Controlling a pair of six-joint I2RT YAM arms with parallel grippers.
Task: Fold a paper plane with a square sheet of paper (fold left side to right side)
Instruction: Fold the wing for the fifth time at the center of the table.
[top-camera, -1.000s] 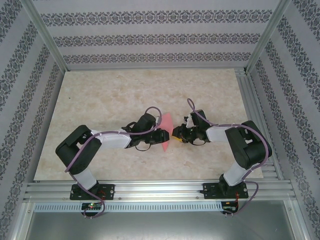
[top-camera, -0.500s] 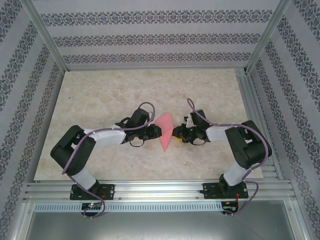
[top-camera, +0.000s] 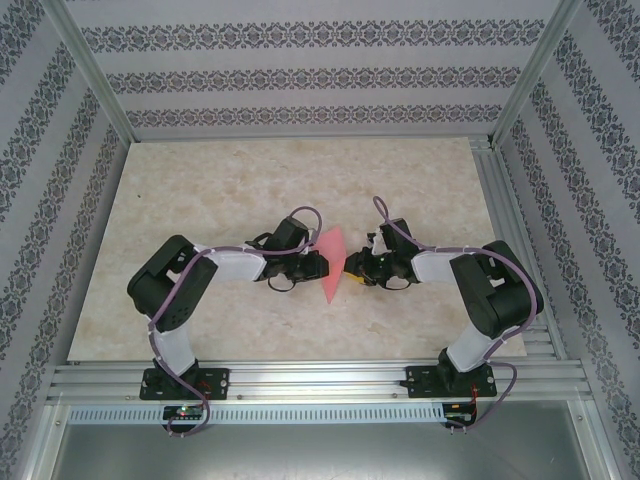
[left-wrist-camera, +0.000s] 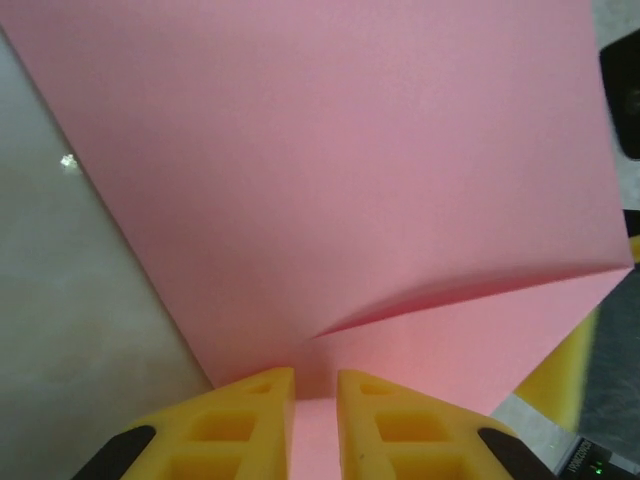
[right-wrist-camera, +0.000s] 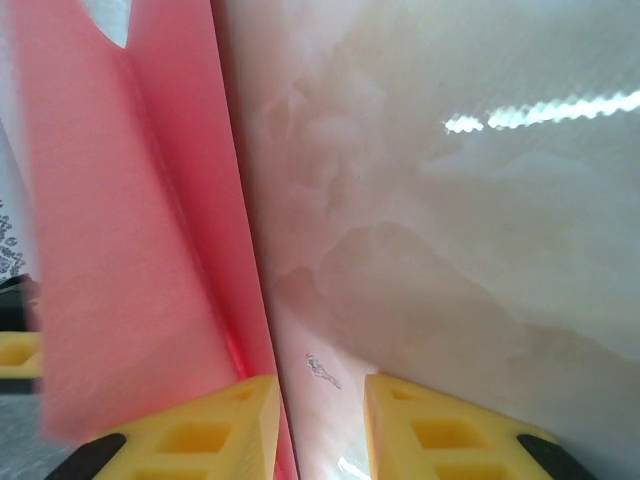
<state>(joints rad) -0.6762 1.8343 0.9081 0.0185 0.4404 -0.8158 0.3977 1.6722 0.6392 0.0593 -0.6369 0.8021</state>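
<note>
The square sheet of paper (top-camera: 331, 262) is pinkish-red and folded to a narrow triangle that lies mid-table between both grippers. My left gripper (top-camera: 321, 266) touches its left edge. In the left wrist view the paper (left-wrist-camera: 350, 150) has one layer lifting along a crease, and my left gripper (left-wrist-camera: 315, 400) keeps a narrow gap with pink paper showing through it. My right gripper (top-camera: 351, 268) sits at the paper's right edge. In the right wrist view my right gripper (right-wrist-camera: 320, 410) is open, and the paper's edge (right-wrist-camera: 110, 250) runs along its left finger (right-wrist-camera: 200, 430), with bare table in the gap.
The marble-look table (top-camera: 220, 180) stretches far and to both sides of the paper. Patterned walls (top-camera: 320, 80) enclose it on three sides. An aluminium rail (top-camera: 320, 385) carrying both arm bases runs along the near edge.
My left gripper drew back to the left, uncovering the paper, then came back to its left edge with narrower jaws. The right arm stayed still.
</note>
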